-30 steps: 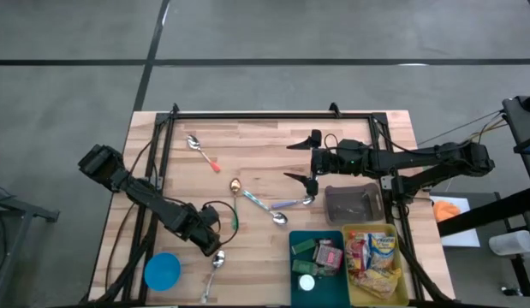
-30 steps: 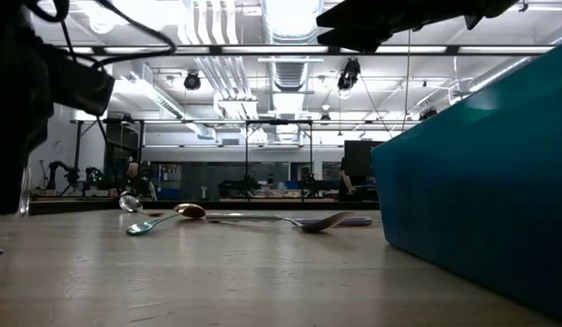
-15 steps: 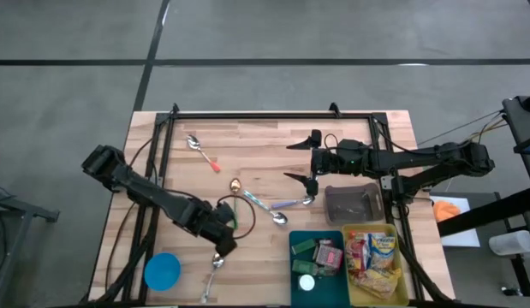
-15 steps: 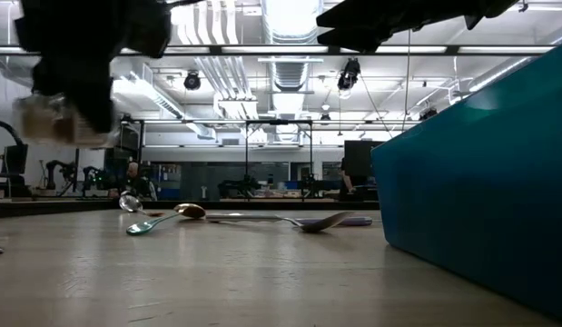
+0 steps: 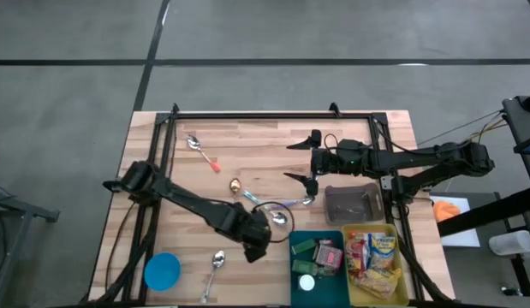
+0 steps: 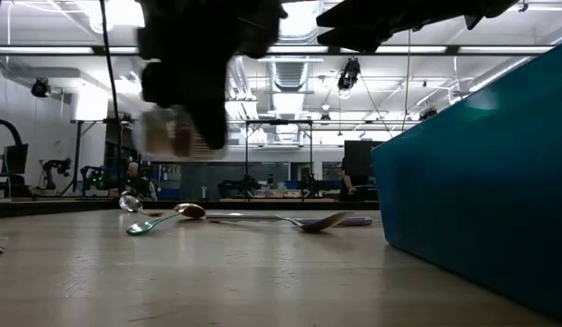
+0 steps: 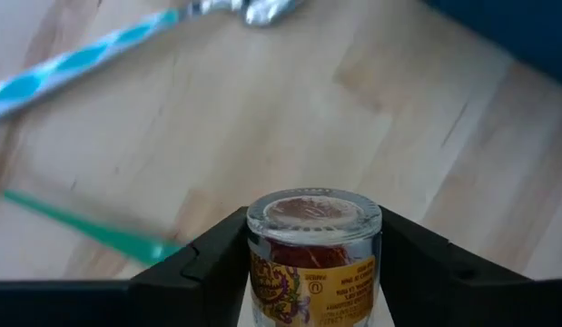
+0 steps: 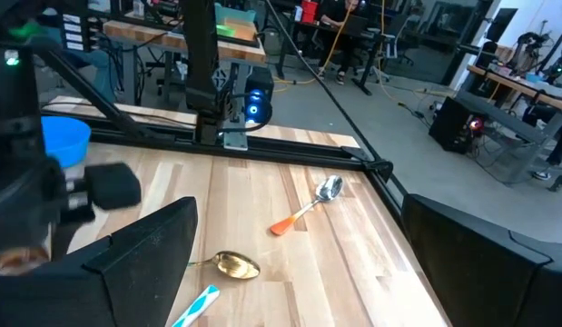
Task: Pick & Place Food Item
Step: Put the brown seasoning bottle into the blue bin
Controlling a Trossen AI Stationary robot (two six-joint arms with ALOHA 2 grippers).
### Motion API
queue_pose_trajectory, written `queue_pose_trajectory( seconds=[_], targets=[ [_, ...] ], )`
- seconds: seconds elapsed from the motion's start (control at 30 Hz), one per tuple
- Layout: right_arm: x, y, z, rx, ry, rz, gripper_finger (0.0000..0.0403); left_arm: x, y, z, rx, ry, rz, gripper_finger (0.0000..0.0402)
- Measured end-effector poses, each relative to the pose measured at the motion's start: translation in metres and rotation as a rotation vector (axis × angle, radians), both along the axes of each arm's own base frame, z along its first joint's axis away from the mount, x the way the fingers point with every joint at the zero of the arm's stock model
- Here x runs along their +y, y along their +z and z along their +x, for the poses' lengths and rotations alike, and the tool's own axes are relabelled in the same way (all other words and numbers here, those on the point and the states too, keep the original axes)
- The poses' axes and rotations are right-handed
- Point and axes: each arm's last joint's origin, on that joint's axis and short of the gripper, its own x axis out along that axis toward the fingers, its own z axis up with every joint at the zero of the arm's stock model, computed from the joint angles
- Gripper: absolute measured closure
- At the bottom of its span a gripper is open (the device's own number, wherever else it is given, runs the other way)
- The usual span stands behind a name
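Glass spice jar (image 7: 313,245) clamped in left gripper (image 5: 254,242), lifted clear of table (image 5: 247,145), just beside teal bin (image 5: 317,256). Pick done; placement outstanding. Right gripper (image 5: 300,161) idle mid-table, jaws wide, empty.

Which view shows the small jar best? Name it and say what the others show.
The left wrist view: the jar, clear glass with a label, sits clamped in the left hand. The low view shows it blurred above the table. From the high view the arm hides it; the right wrist view catches only a sliver.
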Motion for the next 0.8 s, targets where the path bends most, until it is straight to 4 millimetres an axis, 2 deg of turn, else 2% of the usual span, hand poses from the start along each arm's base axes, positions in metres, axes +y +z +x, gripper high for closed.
queue_pose_trajectory(
  seconds=[0.1, 0.33, 0.63, 0.8],
  targets=[
    [0.0, 0.0, 0.0, 0.0, 0.0, 0.0, 0.0018, 0.002, -0.002, 0.012, -0.01, -0.009, 0.003, 0.0194],
    [0.0, 0.0, 0.0, 0.0, 0.0, 0.0, 0.0018, 0.003, -0.014, 0.031, -0.018, -0.046, 0.015, 0.0224],
    [0.0, 0.0, 0.0, 0.001, 0.0, 0.0, 0.0018, 0.008, -0.029, 0.048, -0.095, -0.082, 0.013, 0.019],
    [0.0, 0.0, 0.0, 0.0, 0.0, 0.0, 0.0018, 0.009, -0.036, 0.052, -0.11, -0.084, 0.009, 0.0218]
  ],
)
